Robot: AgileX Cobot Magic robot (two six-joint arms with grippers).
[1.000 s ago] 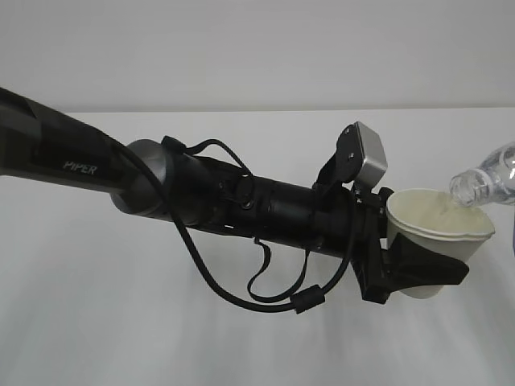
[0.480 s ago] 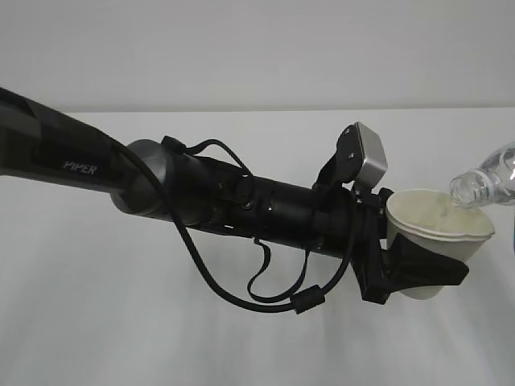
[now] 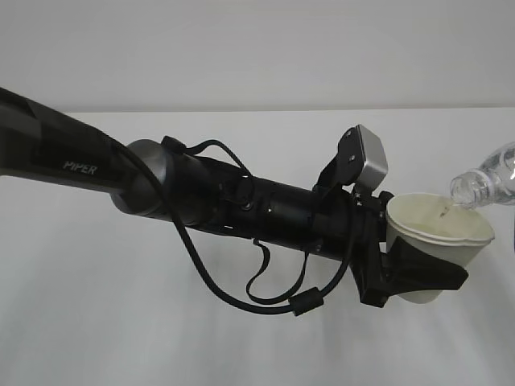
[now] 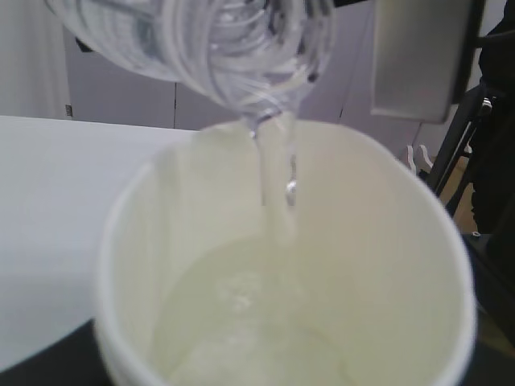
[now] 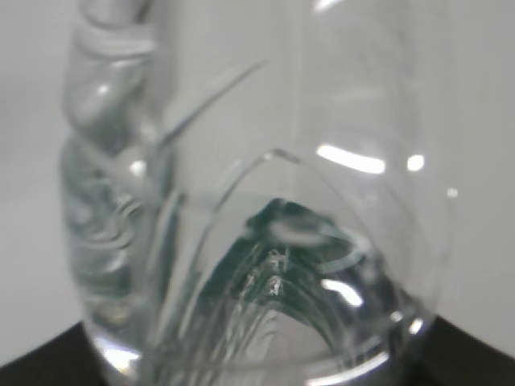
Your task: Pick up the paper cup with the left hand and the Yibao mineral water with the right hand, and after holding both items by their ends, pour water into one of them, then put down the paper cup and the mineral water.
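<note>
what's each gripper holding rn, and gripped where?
Left hand grips the paper cup around its lower body, near the base. Right hand isn't visible; the Yibao mineral water is tilted over the cup, apparently held by its bottom end.

**Setting: indoor robot test station, lab-type room**

A plain white table [image 3: 241, 338] stands against a bare pale wall [image 3: 241, 48], with nothing domestic on view. A black robot arm [image 3: 201, 193] marked "PIPER", carrying a grey camera box [image 3: 370, 157] and looped cables, works over it. The left wrist view shows pale panelled walls [image 4: 121, 100] and dark stand legs [image 4: 459, 137] behind.
</note>
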